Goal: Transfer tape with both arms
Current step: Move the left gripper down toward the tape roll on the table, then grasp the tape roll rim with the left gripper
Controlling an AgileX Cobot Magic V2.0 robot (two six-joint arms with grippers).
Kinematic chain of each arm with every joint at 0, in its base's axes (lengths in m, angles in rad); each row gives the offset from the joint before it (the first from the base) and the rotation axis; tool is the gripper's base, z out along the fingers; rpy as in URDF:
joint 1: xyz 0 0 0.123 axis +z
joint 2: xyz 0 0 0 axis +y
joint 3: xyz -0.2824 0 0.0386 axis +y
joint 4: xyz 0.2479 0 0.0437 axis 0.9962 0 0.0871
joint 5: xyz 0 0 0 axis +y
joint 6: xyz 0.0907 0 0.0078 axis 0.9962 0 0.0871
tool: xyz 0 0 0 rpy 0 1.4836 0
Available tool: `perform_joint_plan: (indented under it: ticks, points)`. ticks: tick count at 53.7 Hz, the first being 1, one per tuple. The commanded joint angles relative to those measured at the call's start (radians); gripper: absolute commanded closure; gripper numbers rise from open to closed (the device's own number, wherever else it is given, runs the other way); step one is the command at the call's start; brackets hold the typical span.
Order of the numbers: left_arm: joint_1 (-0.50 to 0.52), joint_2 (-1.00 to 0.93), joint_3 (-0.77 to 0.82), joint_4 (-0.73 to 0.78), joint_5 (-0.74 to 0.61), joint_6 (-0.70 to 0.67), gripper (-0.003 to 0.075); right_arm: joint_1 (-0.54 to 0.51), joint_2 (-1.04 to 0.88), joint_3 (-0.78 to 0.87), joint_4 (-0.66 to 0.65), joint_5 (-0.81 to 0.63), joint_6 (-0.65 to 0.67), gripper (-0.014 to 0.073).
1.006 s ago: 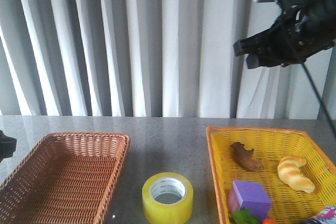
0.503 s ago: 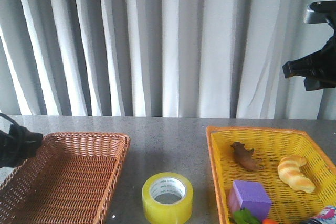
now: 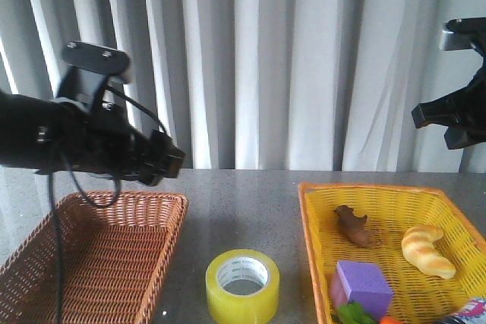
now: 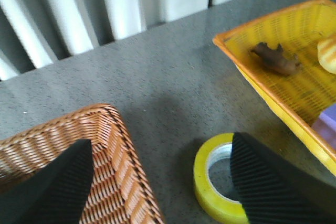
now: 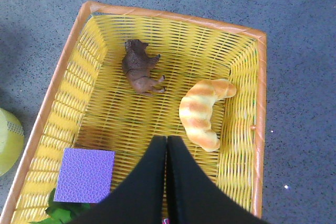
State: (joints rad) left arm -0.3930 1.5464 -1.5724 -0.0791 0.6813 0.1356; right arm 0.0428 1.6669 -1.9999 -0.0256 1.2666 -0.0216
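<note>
At the left stands a brown wicker basket, with nothing visible in it. Above it hangs the left arm; the left wrist view shows the left hand with its fingers spread wide apart, holding nothing.

Between the two baskets, the tape lies flat on the grey counter, its core hole facing up, touching neither basket. It looks stiff and fairly light, though the glossy yellow wall may be slippery. A sound hold would likely be one finger inside the white core and one outside, pinching the wall.

Further right, the yellow basket holds a brown toy animal, a croissant and a purple cube. The right hand hangs above it, fingers pressed together on nothing.
</note>
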Motion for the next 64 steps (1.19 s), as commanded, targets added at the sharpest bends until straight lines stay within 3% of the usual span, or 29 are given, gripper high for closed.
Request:
perform_joint_plan:
  ticks: [1,18,64]
  points:
    - [-0.018,0.074,-0.125,-0.011,0.035,0.005,0.0203,-0.006,-0.049,-0.024,-0.005,-0.030,-0.010,0.0602]
    - [-0.038,0.369,-0.341,-0.010,0.307,-0.051,0.0203,-0.006,-0.049,-0.024,-0.005,-0.030,-0.010,0.0602]
    - [-0.095,0.545,-0.372,0.025,0.245,-0.068,0.0203,-0.006,-0.049,-0.024,-0.005,-0.029,-0.010,0.0602]
